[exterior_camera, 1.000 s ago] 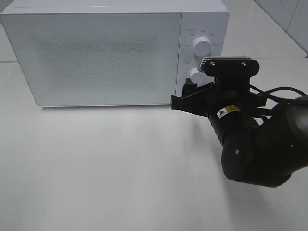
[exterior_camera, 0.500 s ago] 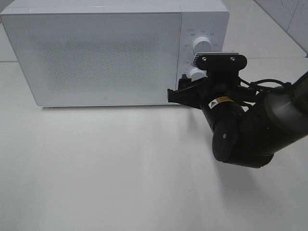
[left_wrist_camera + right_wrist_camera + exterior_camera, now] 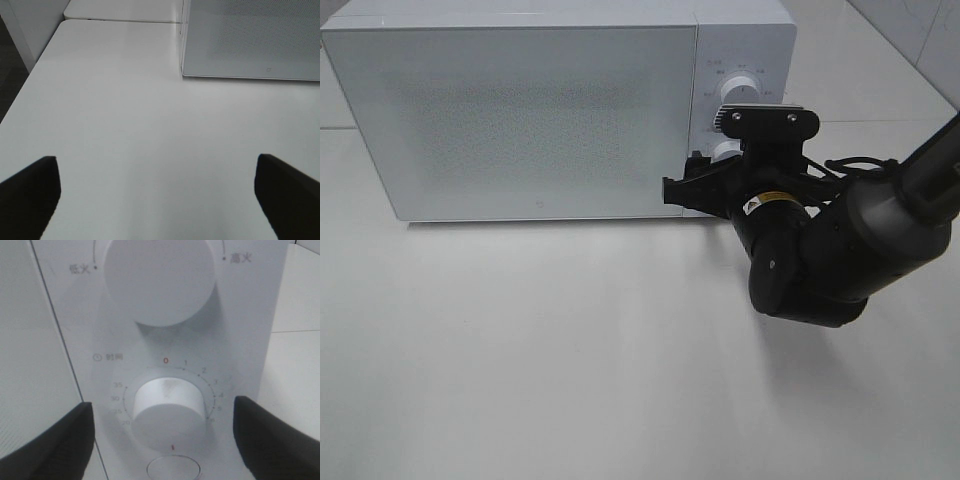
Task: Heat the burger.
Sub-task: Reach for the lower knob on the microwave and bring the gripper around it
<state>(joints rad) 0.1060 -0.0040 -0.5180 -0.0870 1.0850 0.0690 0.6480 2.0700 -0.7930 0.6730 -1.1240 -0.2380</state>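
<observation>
The burger is out of view in every frame. The white microwave (image 3: 540, 110) stands at the back of the table with its frosted door shut. My right gripper (image 3: 696, 180) is open at the control panel. In the right wrist view its two dark fingers flank the lower timer knob (image 3: 169, 407) without touching it, and the gripper (image 3: 165, 440) holds nothing. The knob's scale shows a red 0 at the top. Above it sits the larger power knob (image 3: 160, 280). My left gripper (image 3: 160, 200) is open over bare table, with the microwave's corner (image 3: 250, 40) ahead of it.
A round button (image 3: 173, 468) sits below the timer knob. The right arm's dark bulk (image 3: 820, 260) hangs over the table right of the microwave. The white table (image 3: 520, 350) stretches in front. The table's left edge (image 3: 20, 95) drops to a dark floor.
The right arm has moved left and toward the microwave, bringing its open gripper up to the lower knob. The left gripper has not changed.
</observation>
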